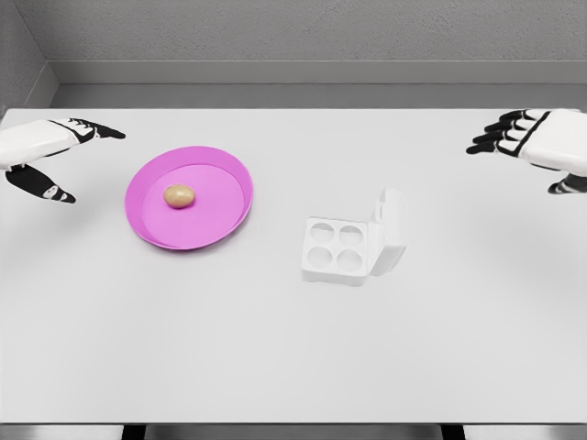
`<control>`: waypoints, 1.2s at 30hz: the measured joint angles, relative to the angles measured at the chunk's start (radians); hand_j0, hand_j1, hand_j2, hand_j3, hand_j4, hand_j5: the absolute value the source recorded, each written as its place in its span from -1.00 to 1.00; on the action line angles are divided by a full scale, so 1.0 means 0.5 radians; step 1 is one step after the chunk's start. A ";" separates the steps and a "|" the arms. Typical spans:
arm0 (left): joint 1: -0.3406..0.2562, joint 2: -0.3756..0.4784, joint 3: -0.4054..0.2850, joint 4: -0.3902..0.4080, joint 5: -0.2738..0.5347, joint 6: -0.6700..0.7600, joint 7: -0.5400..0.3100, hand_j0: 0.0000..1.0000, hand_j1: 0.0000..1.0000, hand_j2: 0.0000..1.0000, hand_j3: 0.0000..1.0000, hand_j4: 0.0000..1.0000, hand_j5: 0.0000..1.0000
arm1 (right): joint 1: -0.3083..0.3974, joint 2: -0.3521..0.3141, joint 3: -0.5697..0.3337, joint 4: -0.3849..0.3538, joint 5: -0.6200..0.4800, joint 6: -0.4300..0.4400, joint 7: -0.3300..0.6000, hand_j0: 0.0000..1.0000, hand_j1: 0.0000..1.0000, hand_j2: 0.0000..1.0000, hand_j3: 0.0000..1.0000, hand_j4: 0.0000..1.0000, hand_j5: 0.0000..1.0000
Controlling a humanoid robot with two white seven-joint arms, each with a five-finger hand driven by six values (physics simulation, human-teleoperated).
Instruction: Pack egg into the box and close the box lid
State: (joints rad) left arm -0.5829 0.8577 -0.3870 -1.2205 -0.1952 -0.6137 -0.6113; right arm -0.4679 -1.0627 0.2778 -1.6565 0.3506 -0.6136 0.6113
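Small tan egg [179, 195] sits centre of round pink plate [229, 215], left of open white 4-cell box [337, 247]; likely light, fragile, slippery — pinch its sides gently w/ fingertips; left hand [41, 156] & right hand [537, 142] both spread, empty

Tan egg [179, 195] on pink plate [147, 229], well apart from open white four-cup box [336, 249], lid [390, 231] upright.

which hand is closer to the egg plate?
The left hand: it hovers just beside the round pink plate holding the tan egg. The right hand is across the table, beyond the white egg box.
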 measured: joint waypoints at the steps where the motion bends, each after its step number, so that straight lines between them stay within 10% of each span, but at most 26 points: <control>1: -0.006 -0.001 -0.001 0.001 0.000 0.000 0.000 1.00 1.00 1.00 1.00 1.00 1.00 | -0.003 0.000 0.001 -0.008 0.000 0.000 0.000 1.00 1.00 1.00 1.00 1.00 1.00; 7: -0.368 -0.315 -0.203 0.199 -0.164 0.003 0.001 1.00 1.00 1.00 1.00 1.00 1.00 | 0.006 -0.009 0.013 -0.023 -0.003 0.000 0.000 1.00 1.00 1.00 1.00 1.00 1.00; 16: -0.365 -0.608 -0.312 0.524 -0.290 0.000 0.000 1.00 1.00 1.00 1.00 1.00 1.00 | 0.101 -0.013 0.030 0.031 -0.006 0.000 0.000 1.00 1.00 1.00 1.00 1.00 1.00; 36: -0.288 -0.629 -0.320 0.552 -0.284 0.000 0.000 0.70 0.70 0.70 0.70 0.70 0.70 | 0.055 -0.017 0.020 0.032 -0.013 0.000 0.000 1.00 1.00 1.00 1.00 1.00 1.00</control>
State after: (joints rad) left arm -0.7271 0.5432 -0.5473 -0.9443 -0.3371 -0.6136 -0.6113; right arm -0.4403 -1.0713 0.2878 -1.6405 0.3442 -0.6134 0.6113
